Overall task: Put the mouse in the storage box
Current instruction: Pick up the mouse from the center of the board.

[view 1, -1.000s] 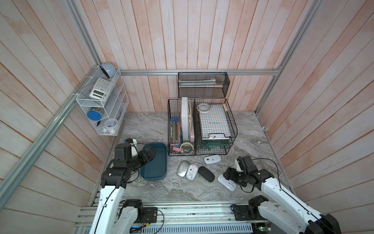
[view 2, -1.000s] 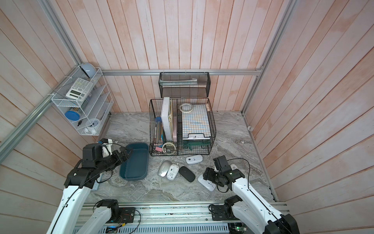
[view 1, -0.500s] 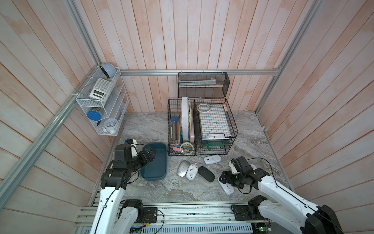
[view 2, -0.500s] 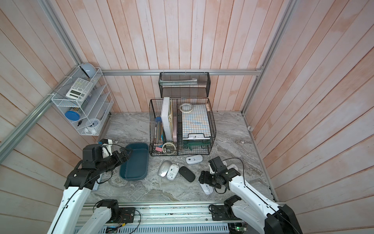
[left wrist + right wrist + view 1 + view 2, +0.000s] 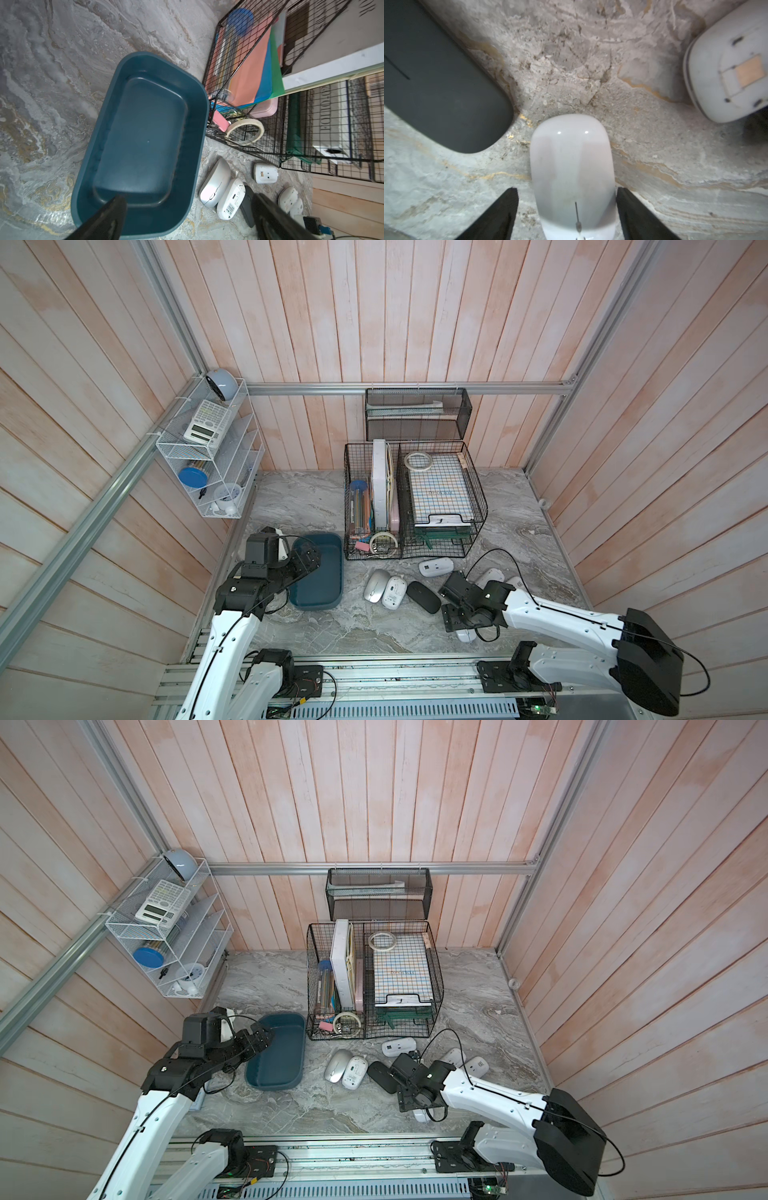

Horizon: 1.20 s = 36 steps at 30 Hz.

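Mouse (image 5: 571, 155), glossy white, straddled ungripped by right pincer (image 5: 565, 188); left pincer (image 5: 189, 196) spread above smooth teal storage box (image 5: 145, 135).

White mouse (image 5: 572, 172) lies flat, well apart from teal storage box (image 5: 316, 602).

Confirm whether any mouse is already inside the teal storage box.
No: the left wrist view shows the storage box with a bare floor.

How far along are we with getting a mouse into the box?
Done: nothing yet; the storage box is empty. In hand: the right gripper straddles a white mouse on the table, jaws open, not yet closed on it. The left gripper hangs open over the box. Left: grip, lift, carry, release in the box.
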Motion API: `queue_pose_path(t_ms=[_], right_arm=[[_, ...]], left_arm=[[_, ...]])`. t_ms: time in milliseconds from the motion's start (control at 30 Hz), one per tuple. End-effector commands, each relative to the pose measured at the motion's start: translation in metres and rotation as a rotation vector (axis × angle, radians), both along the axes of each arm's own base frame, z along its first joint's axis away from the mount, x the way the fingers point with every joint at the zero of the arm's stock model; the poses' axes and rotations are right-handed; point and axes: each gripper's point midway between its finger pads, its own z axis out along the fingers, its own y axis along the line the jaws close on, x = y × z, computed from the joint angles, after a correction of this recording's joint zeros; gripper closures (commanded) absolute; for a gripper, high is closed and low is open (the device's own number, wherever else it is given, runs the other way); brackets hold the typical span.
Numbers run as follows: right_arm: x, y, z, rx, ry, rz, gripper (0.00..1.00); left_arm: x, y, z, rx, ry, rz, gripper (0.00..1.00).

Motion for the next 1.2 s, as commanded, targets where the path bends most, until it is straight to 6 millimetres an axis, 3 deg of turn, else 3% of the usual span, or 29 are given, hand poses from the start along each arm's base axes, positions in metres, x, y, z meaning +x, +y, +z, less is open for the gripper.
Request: queue_pose_path(t_ms=[0, 333, 600, 700, 800, 900, 1033, 1167], right_arm=[[0.005, -0.007, -0.001, -0.069, -0.018, -0.015, 0.23], [-0.006, -0.010, -0.017, -0.044, 0.032, -0.012, 0.25], [-0.012, -0.011, -0.026, 0.047, 0.075, -0.051, 0.43], [-0.007, -0.012, -0.019, 0.023, 0.054, -0.039, 0.46], [0.007, -0.010, 0.000, 0.003, -0.003, -0.007, 0.47], [0.024, 0.008, 0.027, 0.082, -0.097, 0.052, 0.46], [0.050, 0.041, 0.078, 0.244, -0.311, 0.199, 0.52], [0.057, 0.082, 0.126, 0.405, -0.512, 0.449, 0.52]], left_arm=[[-0.001, 0.008, 0.004, 0.040, 0.018, 0.038, 0.00], [0.000, -0.004, -0.004, 0.025, 0.062, -0.023, 0.00], [-0.003, -0.010, -0.008, 0.017, 0.121, -0.063, 0.00], [-0.003, -0.019, -0.004, -0.025, 0.102, -0.103, 0.00], [-0.004, -0.035, 0.001, -0.097, 0.081, -0.164, 0.00], [-0.004, -0.045, 0.008, -0.149, 0.065, -0.209, 0.00], [0.001, -0.070, 0.032, -0.275, 0.021, -0.306, 0.01], [0.008, -0.105, 0.063, -0.402, -0.032, -0.414, 0.08]])
